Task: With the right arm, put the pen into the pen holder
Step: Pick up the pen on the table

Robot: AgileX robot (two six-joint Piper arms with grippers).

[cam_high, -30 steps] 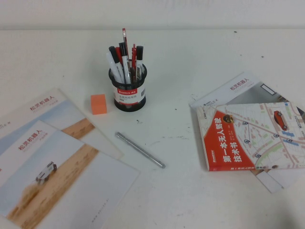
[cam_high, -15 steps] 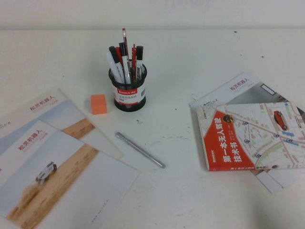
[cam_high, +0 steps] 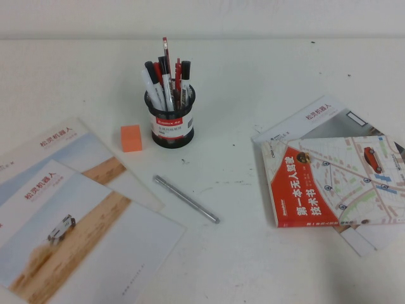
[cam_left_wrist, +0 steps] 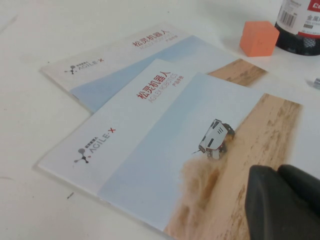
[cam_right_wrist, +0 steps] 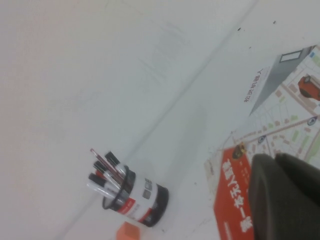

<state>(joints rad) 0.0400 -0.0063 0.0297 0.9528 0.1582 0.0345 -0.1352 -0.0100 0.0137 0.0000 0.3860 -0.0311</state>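
Observation:
The slim silver-grey pen (cam_high: 185, 198) lies flat on the white table, in front of the pen holder (cam_high: 169, 123). The holder is a black mesh cup with a white and red label, and several markers stand in it. It also shows in the right wrist view (cam_right_wrist: 137, 200) and at the edge of the left wrist view (cam_left_wrist: 300, 25). Neither arm shows in the high view. My right gripper (cam_right_wrist: 276, 160) is shut and empty, in front of the red book, far from the pen. My left gripper (cam_left_wrist: 280, 172) is shut and empty over the brochures.
An orange eraser block (cam_high: 131, 137) sits left of the holder. Two brochures (cam_high: 69, 221) overlap at the front left. A red book (cam_high: 335, 180) lies on papers at the right.

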